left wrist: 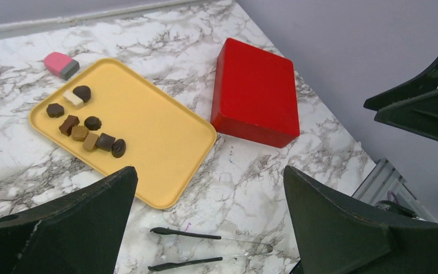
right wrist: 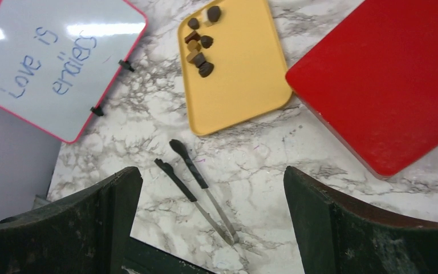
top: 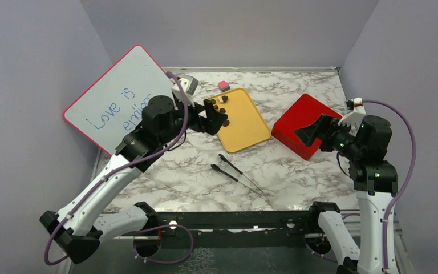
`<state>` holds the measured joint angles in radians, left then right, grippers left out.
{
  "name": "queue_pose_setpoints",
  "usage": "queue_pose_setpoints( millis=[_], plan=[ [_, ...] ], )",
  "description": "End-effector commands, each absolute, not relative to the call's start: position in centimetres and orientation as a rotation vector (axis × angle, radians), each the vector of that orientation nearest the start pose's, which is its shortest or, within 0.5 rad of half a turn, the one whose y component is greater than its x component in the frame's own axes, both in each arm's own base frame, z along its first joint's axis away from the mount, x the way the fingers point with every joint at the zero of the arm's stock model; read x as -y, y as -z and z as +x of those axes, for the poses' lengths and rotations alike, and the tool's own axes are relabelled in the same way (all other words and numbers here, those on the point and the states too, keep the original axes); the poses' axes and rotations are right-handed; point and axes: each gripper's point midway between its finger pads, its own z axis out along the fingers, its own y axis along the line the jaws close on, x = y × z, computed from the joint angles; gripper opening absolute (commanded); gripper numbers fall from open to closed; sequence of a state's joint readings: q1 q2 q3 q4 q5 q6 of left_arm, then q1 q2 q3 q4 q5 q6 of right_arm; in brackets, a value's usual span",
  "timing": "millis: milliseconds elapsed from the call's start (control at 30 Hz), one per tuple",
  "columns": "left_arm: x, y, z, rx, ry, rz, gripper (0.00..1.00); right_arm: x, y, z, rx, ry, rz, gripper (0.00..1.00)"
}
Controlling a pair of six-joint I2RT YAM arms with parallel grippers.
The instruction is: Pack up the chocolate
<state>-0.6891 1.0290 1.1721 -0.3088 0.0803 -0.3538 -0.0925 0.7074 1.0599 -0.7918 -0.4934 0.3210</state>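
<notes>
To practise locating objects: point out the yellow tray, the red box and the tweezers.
yellow tray (left wrist: 165, 137), left wrist view, bare floor.
red box (left wrist: 256, 85), left wrist view, top face.
tweezers (right wrist: 189, 164), right wrist view, black handle.

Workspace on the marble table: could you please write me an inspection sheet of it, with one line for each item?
Surface: marble table, flat, no spill seen.
Job's things: about nine chocolate pieces clustered at one end of the yellow tray; red box close beside the tray, closed.
Clutter: tweezers lying on the near side of the tray; pink eraser by its far corner.
Claws: left claw open and empty, near the tray's chocolate end; right claw open and empty, near the red box.
Cables: a purple cable runs along each arm.
Surroundings: plain walls; whiteboard with writing, at the left.
</notes>
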Motion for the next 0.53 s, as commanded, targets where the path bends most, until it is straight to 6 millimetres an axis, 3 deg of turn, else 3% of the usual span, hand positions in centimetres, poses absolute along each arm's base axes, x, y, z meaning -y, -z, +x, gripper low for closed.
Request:
queue_pose_setpoints(
  millis=[0,300,500],
  plan=[
    [22.6,-34.0,24.0,-1.786,0.798,0.319,0.99,-9.2,-29.2,20.8,-2.009,-0.749,0.015,1.00],
    [19.8,-29.9,23.4,-1.847,0.719,0.190,0.99,-9.5,-28.6,20.3,-2.041,-0.769,0.001,1.00],
    [19.7,-29.9,23.5,-1.839,0.717,0.180,0.99,-9.3,-28.5,20.3,-2.047,-0.748,-0.002,1.00]
  ],
)
